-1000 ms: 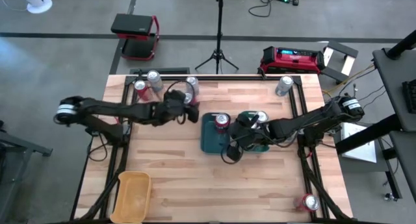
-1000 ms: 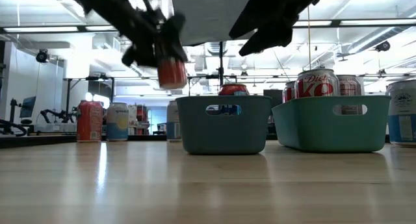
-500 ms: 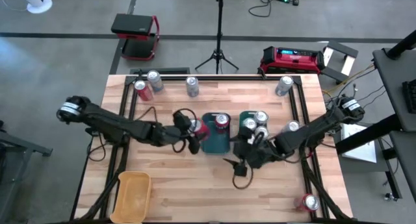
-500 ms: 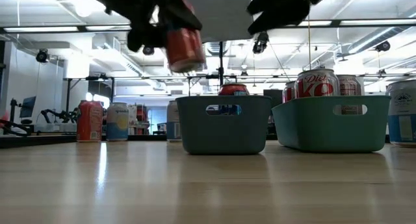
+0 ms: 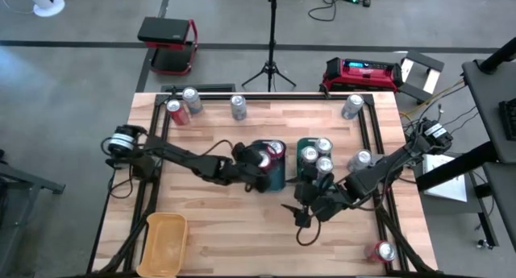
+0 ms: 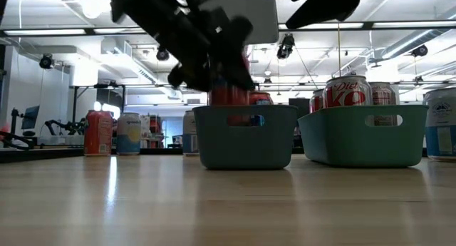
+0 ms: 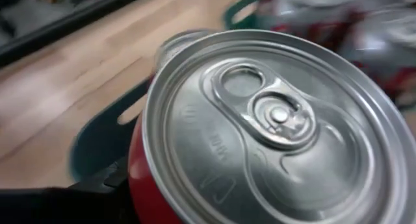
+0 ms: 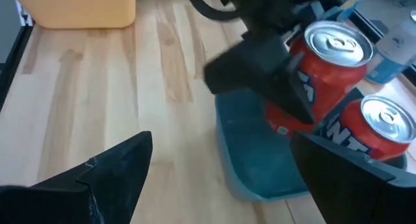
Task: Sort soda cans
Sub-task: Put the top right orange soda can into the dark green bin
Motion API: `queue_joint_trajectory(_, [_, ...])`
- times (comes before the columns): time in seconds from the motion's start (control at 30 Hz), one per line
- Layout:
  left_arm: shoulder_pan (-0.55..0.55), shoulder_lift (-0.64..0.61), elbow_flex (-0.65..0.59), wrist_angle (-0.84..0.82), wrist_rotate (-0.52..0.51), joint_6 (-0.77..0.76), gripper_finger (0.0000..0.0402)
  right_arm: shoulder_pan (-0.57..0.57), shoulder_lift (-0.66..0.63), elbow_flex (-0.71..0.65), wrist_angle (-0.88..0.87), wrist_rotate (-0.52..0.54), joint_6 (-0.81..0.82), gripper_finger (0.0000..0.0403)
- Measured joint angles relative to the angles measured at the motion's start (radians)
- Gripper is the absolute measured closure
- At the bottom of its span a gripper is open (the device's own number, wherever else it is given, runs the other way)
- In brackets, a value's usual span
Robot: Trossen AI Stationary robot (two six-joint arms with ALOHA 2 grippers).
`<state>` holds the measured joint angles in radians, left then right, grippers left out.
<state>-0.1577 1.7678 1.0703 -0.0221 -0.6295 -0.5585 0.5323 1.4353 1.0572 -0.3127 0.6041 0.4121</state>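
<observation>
We start with the counter (image 5: 218, 230), a wooden top with two teal bins at its middle, a yellow tray (image 5: 164, 244) at the near left corner, and loose soda cans along the far edge and right side.

The left bin (image 5: 272, 181) already holds one red can (image 5: 276, 150) at its far end. The right bin (image 5: 310, 145) holds silver-topped cans (image 5: 319, 153), so we judge the sorting well along but unfinished: three cans (image 5: 190, 105) wait near the far left corner, one (image 5: 352, 106) at the far right corner, one (image 5: 360, 159) by the right edge, and a red one (image 5: 380, 251) at the near right corner.

The step in hand is placing. The left tool (image 5: 256, 167) is clamped on a red soda can (image 6: 229, 93), held upright over the left bin's rim, with its bottom at about rim level in the low view. The left wrist view shows its silver top (image 7: 273, 126) filling the frame.

The right tool (image 5: 308, 216) hangs over the counter near the bins, fingers spread wide and carrying nothing.

Next, we think the left tool must lower the can to the bin floor beside the other red can, then let go and lift straight up without tipping either.
</observation>
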Motion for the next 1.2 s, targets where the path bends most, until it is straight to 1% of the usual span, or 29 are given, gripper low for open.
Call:
queue_joint_trajectory(0.07, [0.015, 0.016, 0.016, -0.057, -0.008, -0.065, 0.0116, 0.0, 0.0, -0.003, -0.004, 0.0, 0.02, 0.0042])
queue_joint_trajectory(0.23, [0.034, 0.03, 0.004, -0.044, -0.01, -0.141, 0.0116, 0.002, 0.0, -0.011, -0.018, 0.0, 0.043, 0.0042])
queue_joint_trajectory(0.43, [0.026, 0.052, -0.002, -0.038, -0.026, -0.166, 0.0114, 0.002, 0.005, -0.015, -0.019, 0.0, 0.044, 0.0042])
queue_joint_trajectory(0.6, [0.023, 0.087, -0.004, 0.014, -0.029, -0.181, 0.0114, -0.001, 0.005, -0.017, -0.019, 0.0, 0.042, 0.0042])
queue_joint_trajectory(0.9, [0.025, 0.096, -0.004, 0.01, -0.083, -0.177, 0.0111, -0.002, 0.005, -0.018, -0.019, 0.0, 0.05, 0.0042])
queue_joint_trajectory(0.97, [0.025, 0.096, -0.004, 0.008, -0.087, -0.177, 0.0101, -0.002, 0.005, -0.018, -0.019, 0.0, 0.052, 0.0042])
queue_joint_trajectory(1.13, [0.026, 0.096, -0.004, 0.01, -0.093, -0.18, 0.0055, -0.002, 0.005, -0.02, -0.016, 0.0, 0.052, 0.0042])
queue_joint_trajectory(1.2, [0.027, 0.093, -0.004, 0.009, -0.092, -0.178, 0.0044, -0.007, 0.01, -0.029, 0.007, -0.001, 0.048, 0.0042])
